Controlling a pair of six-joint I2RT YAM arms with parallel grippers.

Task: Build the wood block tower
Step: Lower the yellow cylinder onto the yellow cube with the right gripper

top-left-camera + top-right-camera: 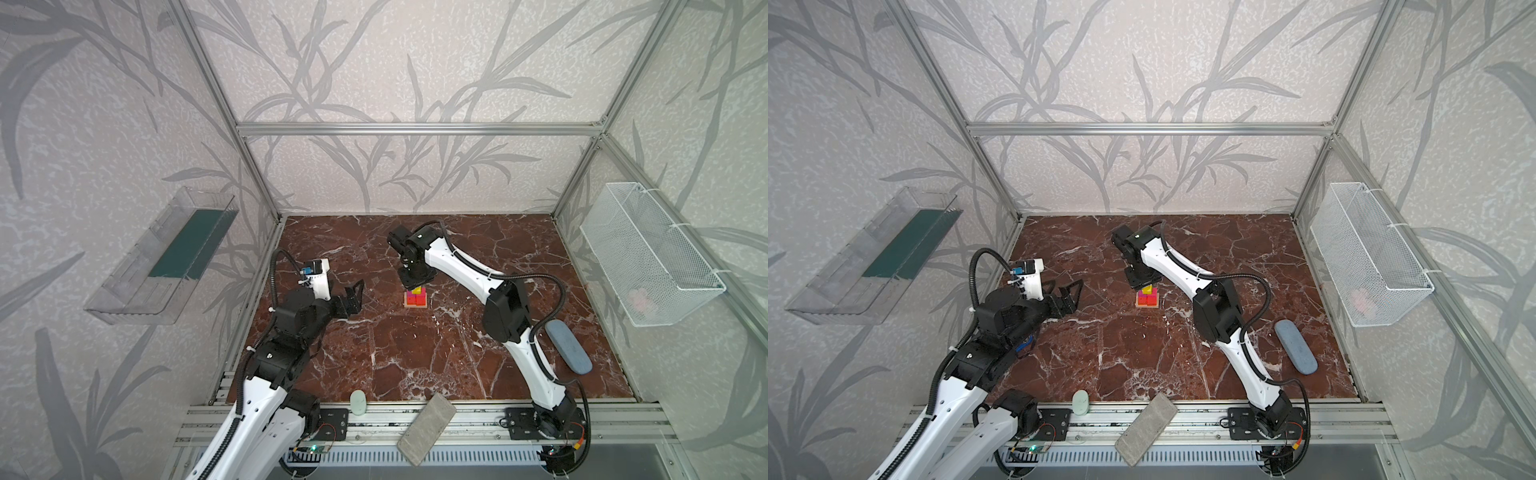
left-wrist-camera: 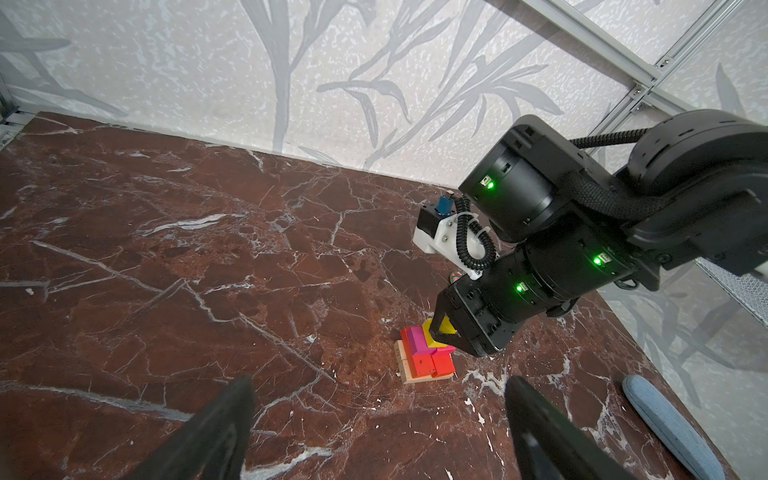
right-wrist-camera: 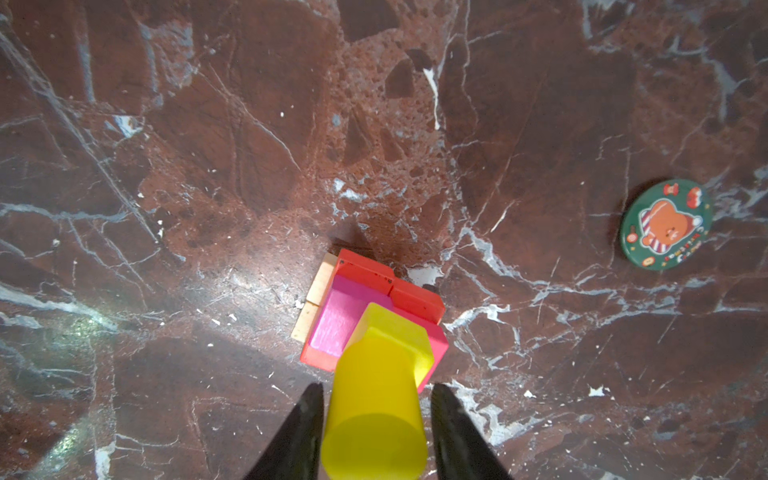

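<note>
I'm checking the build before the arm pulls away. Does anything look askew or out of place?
The tower is stepped: its red layer sits off the tan base, leaving a tan strip bare on one side. The yellow cylinder stands on top. Away from it, the grey brick lies askew across the front rail.

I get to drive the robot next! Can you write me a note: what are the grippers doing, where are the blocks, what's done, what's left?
Left gripper: open, empty, to the left of the tower.
Right gripper: open around the cylinder, with a thin gap on each side.
Tower: the cylinder stands on the yellow cube, topmost.
Done: stacking, it seems.
Left to do: lift the right arm straight up without nudging the cylinder.
</note>
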